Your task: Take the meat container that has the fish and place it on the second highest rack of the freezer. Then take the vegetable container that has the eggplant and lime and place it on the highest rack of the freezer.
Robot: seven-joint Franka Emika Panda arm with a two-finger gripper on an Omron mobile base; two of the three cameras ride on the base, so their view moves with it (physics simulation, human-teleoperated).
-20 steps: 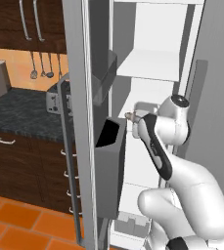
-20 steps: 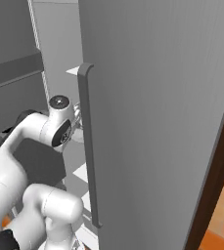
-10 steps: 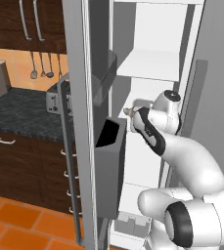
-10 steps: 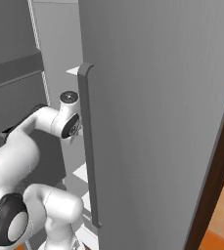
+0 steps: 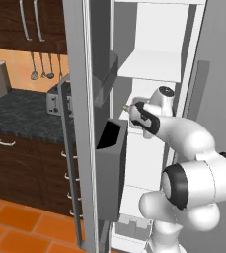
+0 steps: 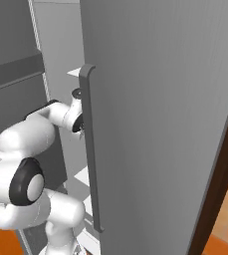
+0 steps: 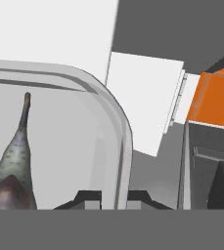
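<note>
**Fish container being gripped by its rim at the open freezer**

In the hand view, the end effector (image 7: 108, 196) is being seen nearly closed on the rounded rim of a pale grey container (image 7: 124, 141), one dark fingertip on each side of the wall. One fish (image 7: 14, 161) is being shown lying inside the tray, its thin tail pointing away from the fingertips. Beyond the rim, a white interior surface and a patch of orange floor (image 7: 210, 97) are being shown.

In the left base view, the container is being partly hidden by the wrist; the end effector (image 5: 129, 109) is being held inside the freezer (image 5: 154, 64), just beside the open door. Two dark grey door bins are being counted there: a lower one (image 5: 109, 168) near the arm and an upper one (image 5: 104, 74). One white shelf (image 5: 149, 66) is being seen above the wrist; which rack it is cannot be told.

In the right base view, the wrist is being partly covered by one grey door handle (image 6: 91, 149).
</note>
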